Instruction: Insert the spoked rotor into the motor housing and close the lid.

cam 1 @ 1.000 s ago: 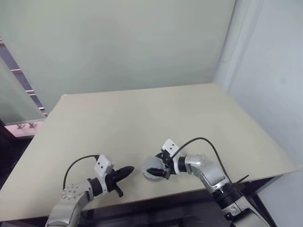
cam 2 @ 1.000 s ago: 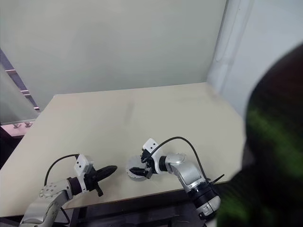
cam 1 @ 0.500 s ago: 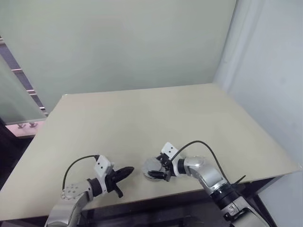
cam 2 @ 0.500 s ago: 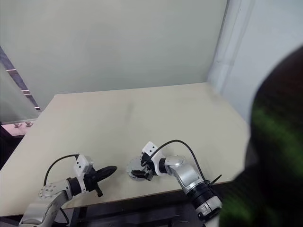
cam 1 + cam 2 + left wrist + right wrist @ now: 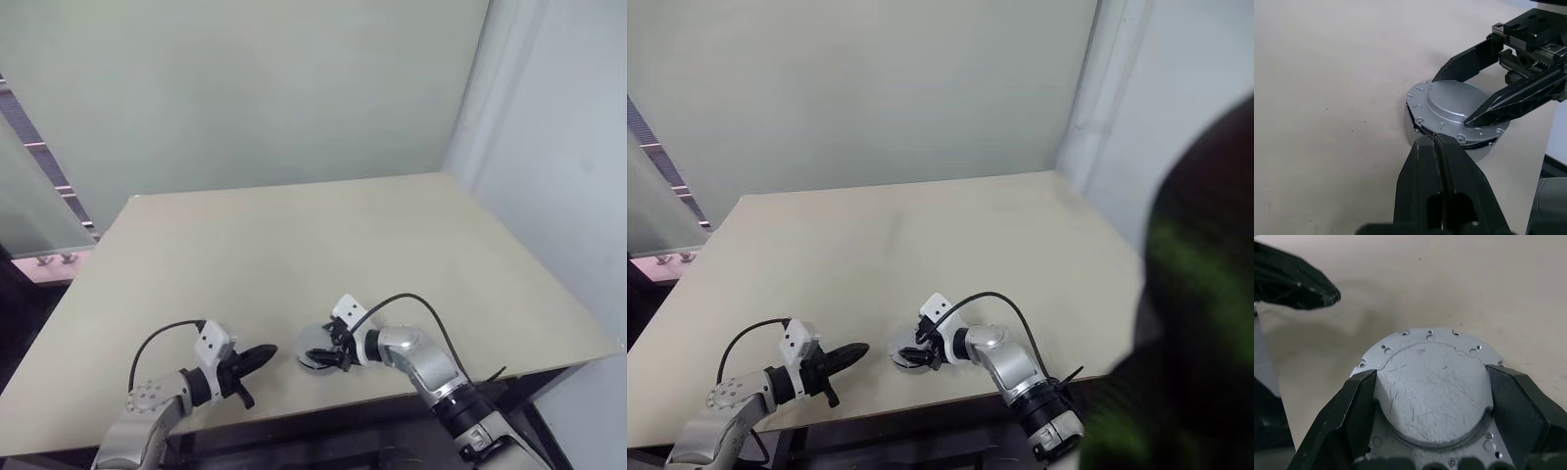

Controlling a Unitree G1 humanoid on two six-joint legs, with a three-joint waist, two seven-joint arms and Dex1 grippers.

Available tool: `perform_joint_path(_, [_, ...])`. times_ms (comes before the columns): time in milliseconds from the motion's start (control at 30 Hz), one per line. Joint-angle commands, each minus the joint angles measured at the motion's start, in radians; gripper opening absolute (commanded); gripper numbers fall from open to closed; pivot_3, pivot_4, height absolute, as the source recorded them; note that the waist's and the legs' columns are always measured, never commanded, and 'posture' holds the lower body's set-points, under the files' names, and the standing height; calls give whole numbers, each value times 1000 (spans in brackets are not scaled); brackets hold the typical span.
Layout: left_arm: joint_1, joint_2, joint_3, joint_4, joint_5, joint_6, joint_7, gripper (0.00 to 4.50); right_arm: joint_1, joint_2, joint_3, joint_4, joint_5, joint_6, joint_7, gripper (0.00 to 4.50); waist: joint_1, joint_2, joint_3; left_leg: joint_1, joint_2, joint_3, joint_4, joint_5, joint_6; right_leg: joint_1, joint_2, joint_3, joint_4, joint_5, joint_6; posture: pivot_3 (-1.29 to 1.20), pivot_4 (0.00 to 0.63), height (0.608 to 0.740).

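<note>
The motor housing (image 5: 315, 351) is a round silver unit near the table's front edge, with its grey lid (image 5: 1432, 396) lying on top. A dark gap shows under the lid's rim (image 5: 1413, 117) on one side. The spoked rotor is hidden. My right gripper (image 5: 334, 352) reaches in from the right. Its two black fingers (image 5: 1352, 411) sit against opposite sides of the lid's raised round centre. To the left of the housing, my left gripper (image 5: 265, 352) points at it with its fingers (image 5: 1432, 161) pressed together, holding nothing. Its tip stands just short of the housing's wall.
The beige table (image 5: 294, 245) stretches far behind the housing. Its front edge (image 5: 323, 399) runs close below both grippers. A pale wall stands behind, and a white wall (image 5: 558, 176) rises along the right side.
My right gripper's fingers have drawn in onto the lid's raised centre. Neither hand has moved across the table, and the left gripper has stayed shut.
</note>
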Motion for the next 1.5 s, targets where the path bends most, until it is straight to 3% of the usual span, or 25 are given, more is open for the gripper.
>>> perform_joint_path(33, [-15, 10, 8, -31, -6, -5, -4, 0, -4, 13, -5, -75, -1, 6, -32, 3233, 0, 0, 0, 0, 0, 0, 0, 0, 0, 0, 0, 0, 0, 0, 0, 0, 0, 740])
perform_joint_path(367, [-11, 10, 10, -34, -7, -3, -2, 0, 34, 25, 85, -76, -110, 64, -142, 3233, -1, 0, 0, 1, 1, 0, 0, 0, 0, 0, 0, 0, 0, 0, 0, 0, 0, 740])
perform_joint_path(867, [-31, -8, -5, -20, 0, -9, 5, 0, -10, -38, 135, -93, -130, 161, -93, 3233, 1, 0, 0, 1, 0, 0, 0, 0, 0, 1, 0, 0, 0, 0, 0, 0, 0, 740])
perform_joint_path(1100, [-98, -73, -93, 39, 49, -15, 17, 0, -22, -42, 139, -84, -127, 164, -85, 3233, 1, 0, -1, 1, -2, 0, 1, 0, 0, 3, -2, 0, -1, 0, 0, 0, 0, 740])
perform_joint_path(1400, [-120, -71, -176, 163, 142, -23, 24, 0, -24, -46, 139, -91, -122, 174, -81, 3233, 2, 1, -2, 2, -2, -1, 0, 0, 0, 3, -1, 0, -1, 0, 0, 0, 0, 740])
perform_joint_path(1500, [-123, -71, -175, 174, 153, -38, 31, 0, -24, -46, 132, -97, -119, 169, -80, 4206, 2, 2, -2, 2, -2, -1, 0, 0, 0, 4, -2, 0, -1, 0, 0, 0, 0, 740])
